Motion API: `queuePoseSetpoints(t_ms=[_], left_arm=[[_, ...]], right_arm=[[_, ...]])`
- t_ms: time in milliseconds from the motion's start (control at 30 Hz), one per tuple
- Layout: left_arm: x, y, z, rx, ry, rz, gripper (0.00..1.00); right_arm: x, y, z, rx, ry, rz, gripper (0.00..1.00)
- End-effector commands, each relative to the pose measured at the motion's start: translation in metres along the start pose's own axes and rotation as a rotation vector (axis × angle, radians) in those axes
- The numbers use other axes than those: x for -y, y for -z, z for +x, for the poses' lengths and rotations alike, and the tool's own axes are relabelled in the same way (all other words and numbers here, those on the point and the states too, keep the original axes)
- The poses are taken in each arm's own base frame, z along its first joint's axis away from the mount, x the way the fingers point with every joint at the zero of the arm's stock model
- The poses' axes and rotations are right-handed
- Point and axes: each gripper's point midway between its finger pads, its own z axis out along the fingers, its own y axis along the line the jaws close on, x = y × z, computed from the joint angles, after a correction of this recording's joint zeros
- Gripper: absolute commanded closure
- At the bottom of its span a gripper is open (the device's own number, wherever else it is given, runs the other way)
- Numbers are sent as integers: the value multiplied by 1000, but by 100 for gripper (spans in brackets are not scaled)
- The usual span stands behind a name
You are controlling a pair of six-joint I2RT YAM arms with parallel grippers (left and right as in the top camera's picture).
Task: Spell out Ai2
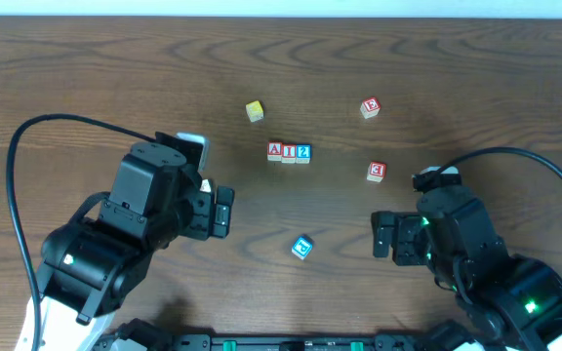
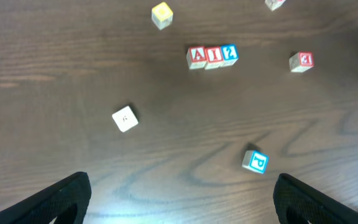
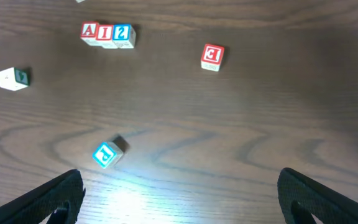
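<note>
Wooden table (image 1: 86, 58), word laid mid-board.
Left gripper (image 1: 222, 209) and right gripper (image 1: 382, 234) both gape empty; ahead between them (nearer the left) A cube (image 1: 275, 150), I cube (image 1: 289, 151) and 2 cube (image 1: 303, 152) touch, row running left-to-right.

1. You've got the small wooden cube with a red-framed red "A" (image 1: 274, 150) at the left end of a tight three-cube row. It sits flat, letter face up.
2. The small wooden cube with a red-framed red "I" (image 1: 289, 151) is in the middle, touching both neighbours, face up.
3. The small wooden cube with a blue-framed "2" (image 1: 303, 152) closes the right end, touching the "I" cube, face up.
4. In your overhead view the row runs straight and reads "AI2". None of the three is tilted or stacked.
</note>
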Motion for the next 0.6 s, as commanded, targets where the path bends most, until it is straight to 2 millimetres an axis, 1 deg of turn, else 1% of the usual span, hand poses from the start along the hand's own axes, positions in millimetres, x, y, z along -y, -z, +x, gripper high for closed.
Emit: queuePoseSetpoints(t_ms=[0, 300, 433, 500, 567], left_arm=[[-1, 3, -1, 8, -12, -8, 5], [0, 3, -1, 8, -16, -6, 5], [-1, 7, -1, 20, -18, -7, 5], [-12, 13, 3, 27, -18, -54, 5], [-22, 22, 2, 66, 15, -72, 5]], right_arm=[[-4, 2, 2, -3, -12, -21, 1], [-4, 2, 2, -3, -12, -21, 1], [-4, 2, 2, -3, -12, -21, 1], [-4, 2, 2, -3, -12, -21, 1], [-4, 2, 2, -3, -12, -21, 1]])
